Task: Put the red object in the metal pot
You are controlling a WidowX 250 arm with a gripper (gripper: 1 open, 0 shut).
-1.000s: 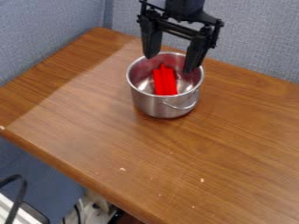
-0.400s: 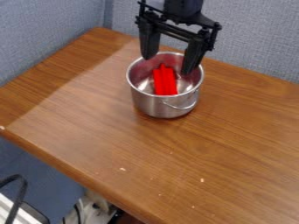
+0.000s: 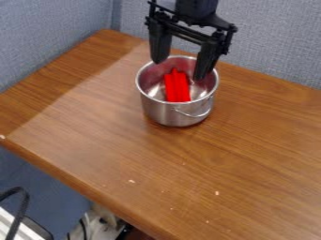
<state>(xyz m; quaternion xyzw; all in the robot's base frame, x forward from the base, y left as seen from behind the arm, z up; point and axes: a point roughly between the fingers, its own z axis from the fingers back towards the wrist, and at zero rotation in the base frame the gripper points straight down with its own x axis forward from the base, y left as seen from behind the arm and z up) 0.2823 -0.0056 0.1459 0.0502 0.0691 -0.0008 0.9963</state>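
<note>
gripper (image 3: 179, 67): fingers spread wide, nothing gripped; positioned above metal pot (image 3: 177, 108) containing red object (image 3: 177, 86).

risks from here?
The red object is already in the metal pot, so mainly exit risks:
- Open gripper hangs low over the pot; a sideways move might clip the rim and tip it.
- Fingers closing now could perhaps catch the pot's rim or the red object.
</note>
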